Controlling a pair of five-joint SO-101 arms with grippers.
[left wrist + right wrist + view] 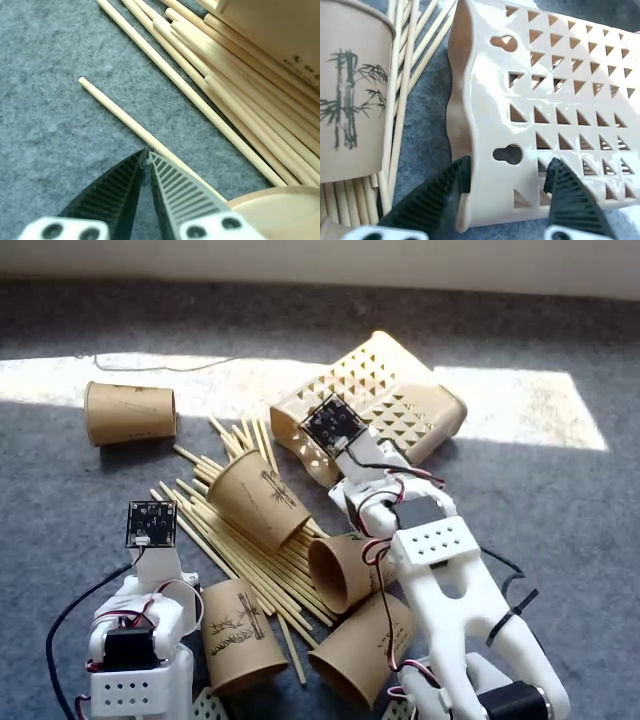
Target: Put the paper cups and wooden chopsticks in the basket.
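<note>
- Five brown paper cups with bamboo prints [262, 498] lie on their sides on the grey carpeted bench [60, 500], all outside the beige plastic basket with triangular holes [400, 390]. One lone cup [128, 412] lies well apart from the basket, and the rest lie nearer it.
- Pale wooden chopsticks [215, 540] lie in a loose heap beside the basket, under the cups closest to it.
- Right gripper [510, 162] is spread wide, straddling the basket's rim wall.
- Left gripper [148, 154] is clenched on nothing, its tips touching a single stray chopstick [115, 110] on the heap's far side from the basket.
</note>
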